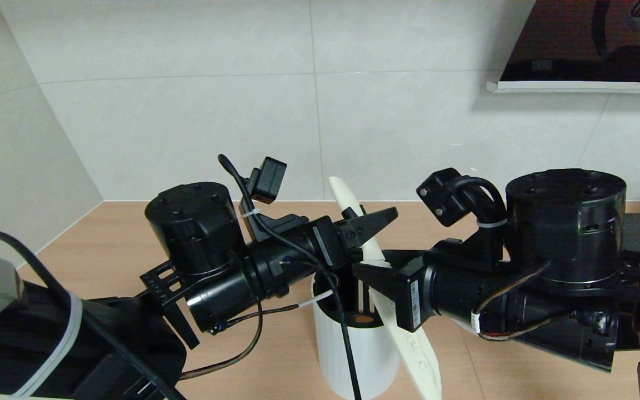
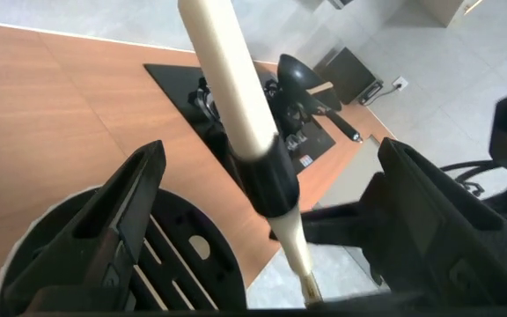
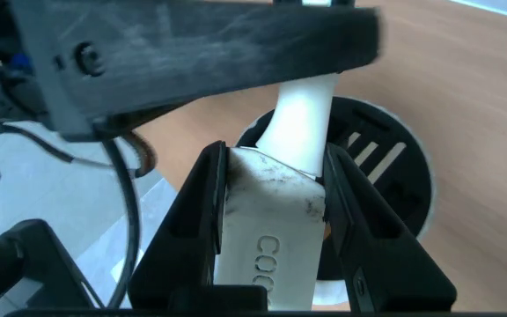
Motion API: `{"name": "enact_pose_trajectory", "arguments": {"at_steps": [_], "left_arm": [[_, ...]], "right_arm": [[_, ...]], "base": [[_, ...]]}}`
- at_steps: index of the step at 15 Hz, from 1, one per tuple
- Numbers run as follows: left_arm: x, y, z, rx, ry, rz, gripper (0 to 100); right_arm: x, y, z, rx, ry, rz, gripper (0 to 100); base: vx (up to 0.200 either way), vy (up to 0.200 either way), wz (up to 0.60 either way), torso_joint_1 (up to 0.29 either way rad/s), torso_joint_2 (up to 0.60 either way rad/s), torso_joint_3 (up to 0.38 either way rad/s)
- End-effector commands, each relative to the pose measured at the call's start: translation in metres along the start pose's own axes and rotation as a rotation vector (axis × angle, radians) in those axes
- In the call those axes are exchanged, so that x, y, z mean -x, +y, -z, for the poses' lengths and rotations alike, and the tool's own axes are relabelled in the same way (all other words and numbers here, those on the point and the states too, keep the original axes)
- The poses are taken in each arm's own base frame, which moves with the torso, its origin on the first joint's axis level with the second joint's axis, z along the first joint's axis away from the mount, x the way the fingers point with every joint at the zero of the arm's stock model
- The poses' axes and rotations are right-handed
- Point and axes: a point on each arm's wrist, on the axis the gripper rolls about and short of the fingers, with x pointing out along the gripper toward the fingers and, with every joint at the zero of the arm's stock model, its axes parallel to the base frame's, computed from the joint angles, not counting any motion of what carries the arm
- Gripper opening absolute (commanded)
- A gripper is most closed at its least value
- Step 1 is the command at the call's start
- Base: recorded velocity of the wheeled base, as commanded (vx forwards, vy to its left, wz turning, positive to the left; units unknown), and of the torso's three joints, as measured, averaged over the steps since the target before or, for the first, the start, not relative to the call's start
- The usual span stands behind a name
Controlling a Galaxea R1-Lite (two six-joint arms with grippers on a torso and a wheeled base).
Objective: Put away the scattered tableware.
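Arms from both sides meet above a white holder [image 1: 353, 355] that stands on the wooden surface [image 1: 120, 239], close in front of the robot. The holder is a cylinder with a black slotted top.

The task's thing in play is a white utensil [image 1: 409, 339] with a rounded handle and a broad flat end that bears print. It is held in the air and tilted, the handle pointing up toward the tiled wall and the flat end hanging down past the holder's near right side.

The right hand [image 1: 370, 275] is clenched on the utensil. In its wrist view the two fingers [image 3: 214, 220] press against either edge of the flat part [image 3: 271, 229], right where it narrows into the handle, with the holder [image 3: 394, 167] below.

The left hand [image 1: 373, 233] is released, its jaws spread wide. In its wrist view the handle [image 2: 231, 79] passes between the two fingers [image 2: 130, 202], apart from both, and the holder's slotted top [image 2: 183, 255] lies underneath.

A black panel [image 2: 183, 84] sits farther along the surface with dark items on it that are too small to make out.
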Motion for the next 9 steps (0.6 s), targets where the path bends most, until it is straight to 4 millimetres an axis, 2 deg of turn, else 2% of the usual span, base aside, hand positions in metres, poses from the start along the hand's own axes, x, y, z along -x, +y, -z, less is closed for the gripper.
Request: {"name": "enact_pose_trajectory", "arguments": {"at_steps": [1, 8, 9], "left_arm": [[0.0, -0.0003, -0.0013, -0.001, -0.006, 0.0, 100], [-0.0007, 0.0013, -0.0014, -0.006, -0.018, 0.001, 100], [-0.0009, 0.0015, -0.0004, -0.005, -0.014, 0.001, 0]], "right_arm": [[0.0007, 0.0004, 0.0002, 0.0, 0.0, -0.001, 0], [0.0013, 0.0004, 0.0021, 0.001, 0.006, -0.003, 0], [0.0013, 0.0004, 0.0026, 0.001, 0.008, -0.003, 0]], "base": [[0.0, 0.0, 0.0, 0.0, 0.0, 0.0], [0.0, 0.0, 0.0, 0.0, 0.0, 0.0], [0.0, 0.0, 0.0, 0.0, 0.0, 0.0]]}}
